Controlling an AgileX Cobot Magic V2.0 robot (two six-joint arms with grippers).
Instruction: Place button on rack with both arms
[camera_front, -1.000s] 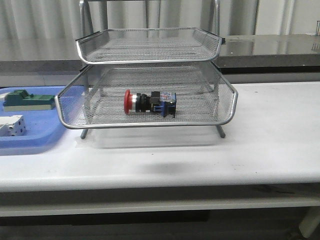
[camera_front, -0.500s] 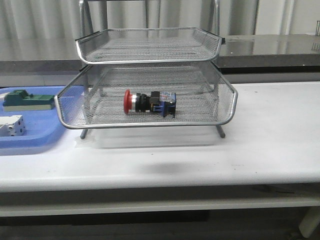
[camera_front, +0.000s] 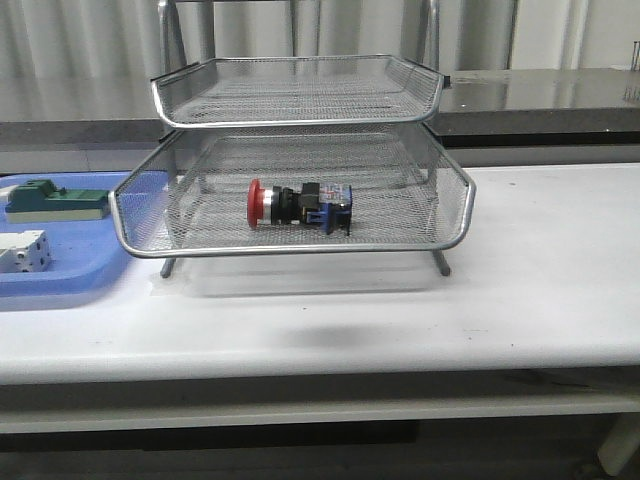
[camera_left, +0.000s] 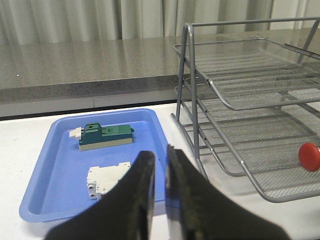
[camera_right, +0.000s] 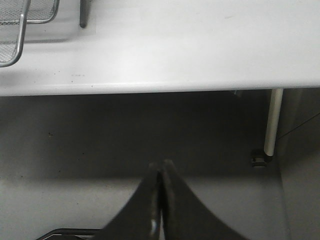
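White table (camera_front: 560, 270) carries your silver rack (camera_front: 300, 95); beside it sits a blue tray (camera_left: 60, 165) with a green block (camera_left: 106, 136) and a white part (camera_left: 105, 180). Your button (camera_front: 298, 205) lies on its side in the rack's lower visible tier. Left gripper (camera_left: 160, 162) is nearly closed, empty; right gripper (camera_right: 160, 172) is pressed together past the table edge.

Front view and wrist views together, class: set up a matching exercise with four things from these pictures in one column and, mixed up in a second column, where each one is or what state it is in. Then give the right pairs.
Things
1. button
2. green block
3. white part
4. right gripper

Places or states
A. far side of the blue tray
B. shut, off the table edge, over the floor
C. lying on its side on the rack, on a lower tier
D. near side of the blue tray

Pairs: 1-C, 2-A, 3-D, 4-B
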